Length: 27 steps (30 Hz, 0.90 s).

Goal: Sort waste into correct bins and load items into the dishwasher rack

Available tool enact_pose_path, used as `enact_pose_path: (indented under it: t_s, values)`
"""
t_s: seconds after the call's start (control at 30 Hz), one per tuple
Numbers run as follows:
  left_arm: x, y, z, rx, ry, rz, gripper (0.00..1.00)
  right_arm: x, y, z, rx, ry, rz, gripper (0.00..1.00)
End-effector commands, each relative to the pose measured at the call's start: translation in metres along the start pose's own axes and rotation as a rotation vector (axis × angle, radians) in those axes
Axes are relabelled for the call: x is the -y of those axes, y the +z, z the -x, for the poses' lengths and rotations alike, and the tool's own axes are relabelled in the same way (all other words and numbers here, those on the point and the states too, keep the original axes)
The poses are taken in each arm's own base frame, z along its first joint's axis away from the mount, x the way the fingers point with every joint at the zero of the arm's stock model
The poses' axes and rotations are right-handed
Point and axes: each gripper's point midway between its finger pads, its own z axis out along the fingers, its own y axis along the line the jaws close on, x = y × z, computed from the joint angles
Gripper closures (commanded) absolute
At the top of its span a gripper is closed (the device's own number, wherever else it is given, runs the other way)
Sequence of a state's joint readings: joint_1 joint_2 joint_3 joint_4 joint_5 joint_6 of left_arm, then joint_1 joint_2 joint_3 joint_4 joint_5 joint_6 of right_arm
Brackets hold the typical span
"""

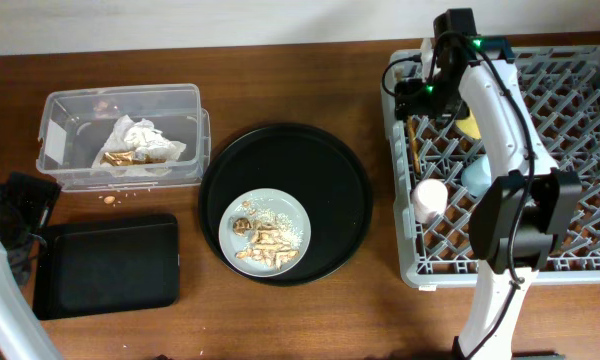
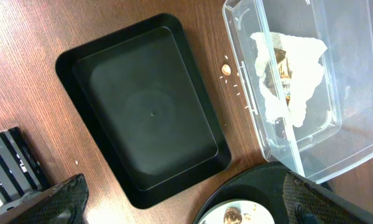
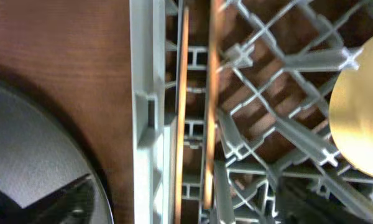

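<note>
The grey dishwasher rack [image 1: 405, 215] holds a pink cup [image 1: 430, 198], a light-blue cup [image 1: 475, 177], a yellow bowl [image 1: 469, 124] and the wooden chopsticks [image 1: 413, 140]. My right gripper [image 1: 417, 92] hovers open over the rack's far left corner. In the right wrist view the chopsticks [image 3: 182, 93] lie along the rack wall [image 3: 146, 93], between the open fingers [image 3: 193, 205], with the bowl [image 3: 360, 118] to the right. The plate [image 1: 267, 232] carries rice and brown scraps. The napkin [image 1: 138, 143] lies in the clear tub [image 1: 60, 105]. My left gripper [image 2: 186, 208] is open and empty above the black tray [image 2: 143, 106].
The plate sits on a large round black tray [image 1: 330, 190] at the table's middle. A few crumbs [image 1: 110, 200] lie on the wood between the tub and the black tray [image 1: 110, 265]; they also show in the left wrist view [image 2: 225, 67]. A dark block [image 2: 12, 165] lies left of the tray.
</note>
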<state>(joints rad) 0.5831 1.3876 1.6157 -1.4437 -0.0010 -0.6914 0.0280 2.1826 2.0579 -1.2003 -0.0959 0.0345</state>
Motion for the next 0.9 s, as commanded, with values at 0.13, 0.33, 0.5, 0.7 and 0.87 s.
enact_pose_path:
  t_s: [0.13,0.33,0.5,0.7,0.87]
  values:
    - [-0.001,-0.002,0.003,0.012,0.011,0.002,0.01,-0.01,-0.063,-0.015,0.04,0.043,0.013,0.01]
    - [-0.001,-0.002,0.003,0.012,0.011,0.002,0.01,0.0,-0.171,-0.032,0.238,0.151,0.009,0.01]
    - [-0.001,-0.002,0.003,0.012,0.011,0.002,0.01,0.067,-0.239,-0.078,0.324,0.338,-0.064,0.01]
    - [-0.001,-0.002,0.003,0.012,0.011,0.002,0.01,0.159,-0.262,-0.153,0.246,0.681,-0.174,0.01]
    - [-0.001,-0.002,0.003,0.012,0.011,0.002,0.01,0.185,-0.263,-0.183,0.197,0.812,-0.192,0.01]
